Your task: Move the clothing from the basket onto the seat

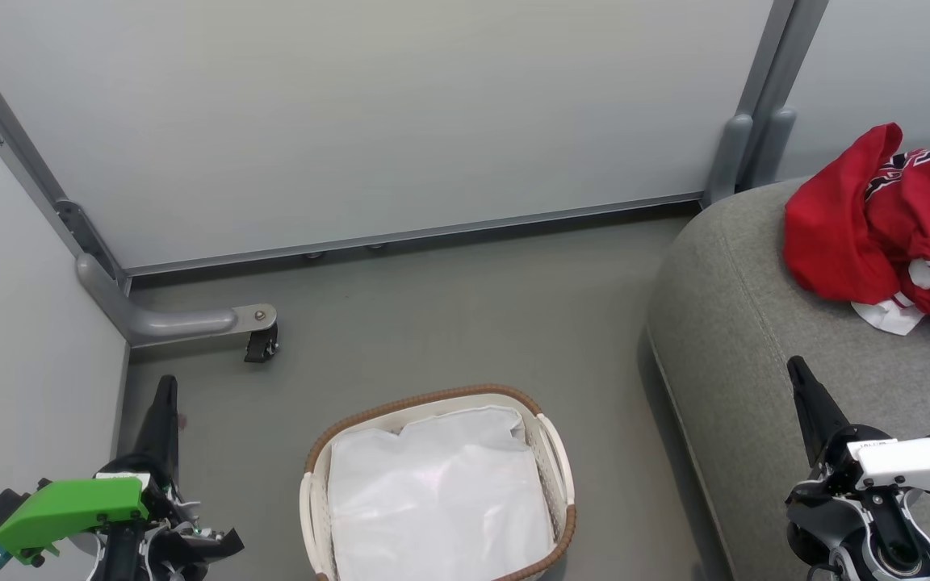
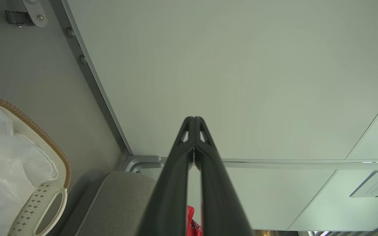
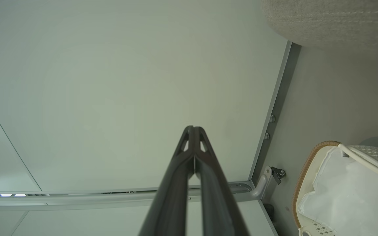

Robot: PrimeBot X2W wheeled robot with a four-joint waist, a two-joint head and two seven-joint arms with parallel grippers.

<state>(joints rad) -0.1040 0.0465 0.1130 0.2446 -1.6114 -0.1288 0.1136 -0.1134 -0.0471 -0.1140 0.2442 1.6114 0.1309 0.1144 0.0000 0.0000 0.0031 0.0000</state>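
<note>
Grey floor | 1 basket | 1 clothing on 1 seat | left fingers, right fingers clenched, empty

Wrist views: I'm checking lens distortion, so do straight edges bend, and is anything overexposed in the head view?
Left wrist view: the partition rail looks nearly straight. Right wrist view: the rail looks nearly straight. Head view: the white liner of the basket is nearly washed out, shadows soft.
</note>
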